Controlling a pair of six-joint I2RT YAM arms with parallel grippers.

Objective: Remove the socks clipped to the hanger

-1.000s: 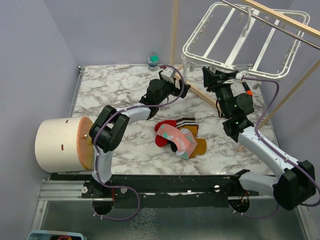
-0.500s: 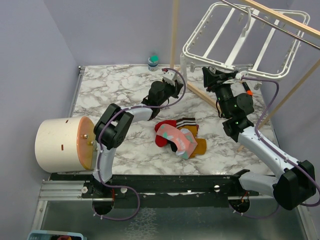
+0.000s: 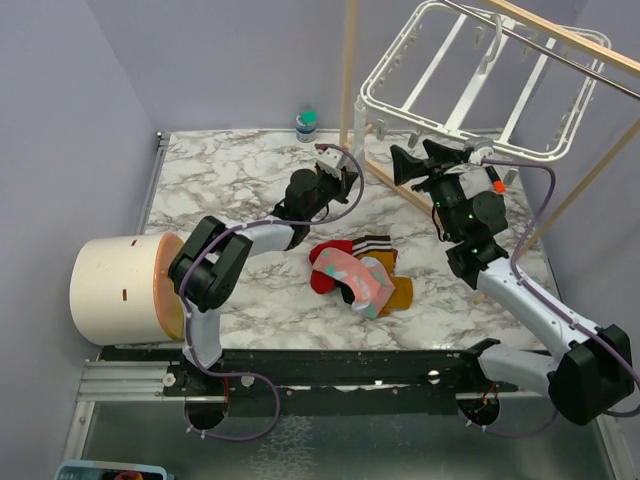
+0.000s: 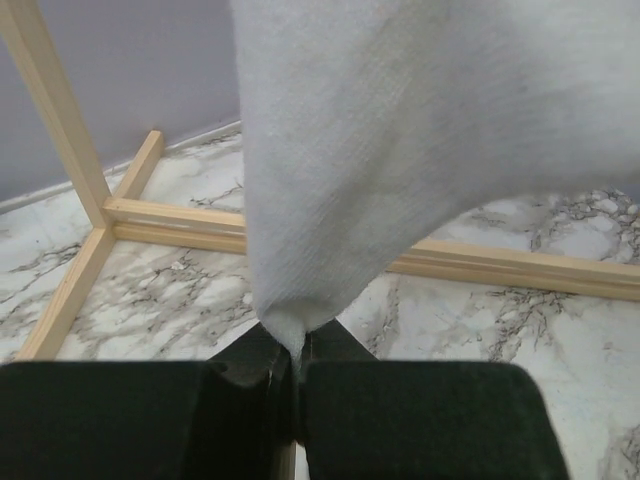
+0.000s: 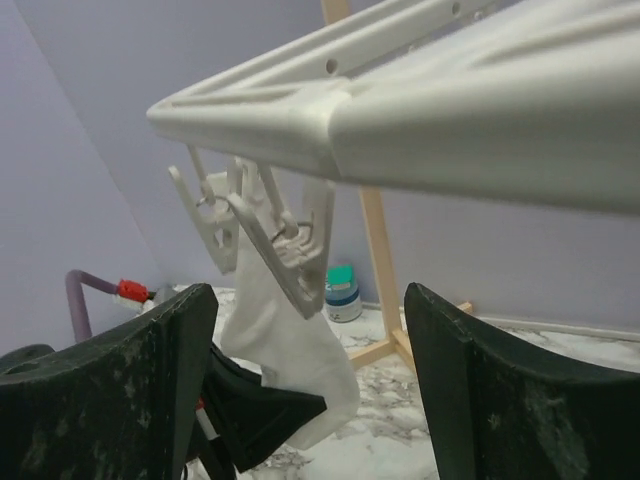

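The white grid hanger [image 3: 480, 85] hangs from the wooden rack; its edge [image 5: 400, 110] fills the top of the right wrist view. One white sock [image 5: 290, 350] still dangles from a clip [image 5: 285, 250] under that edge. My left gripper [image 4: 298, 345] is shut on the sock's lower tip [image 4: 400, 150], and its black fingers [image 5: 265, 410] show below the sock. In the top view the left gripper [image 3: 338, 168] is under the hanger's near-left corner. My right gripper [image 5: 305, 300] is open, its fingers standing either side of the clip without touching it, just right of the left one's position [image 3: 400, 165]. Several coloured socks [image 3: 360, 275] lie piled on the marble.
The light wooden rack has a post [image 3: 349, 70] and floor bars [image 4: 480, 265] beside the grippers. A small teal-lidded jar [image 3: 307, 124] stands at the back. A cream cylinder [image 3: 115, 290] lies at the left edge. A blue basket [image 3: 110, 470] shows at the bottom left.
My left gripper went from open to shut on the white sock's tip. My right gripper opened wide and drew back from the clip, and the hanger's edge rose a little.
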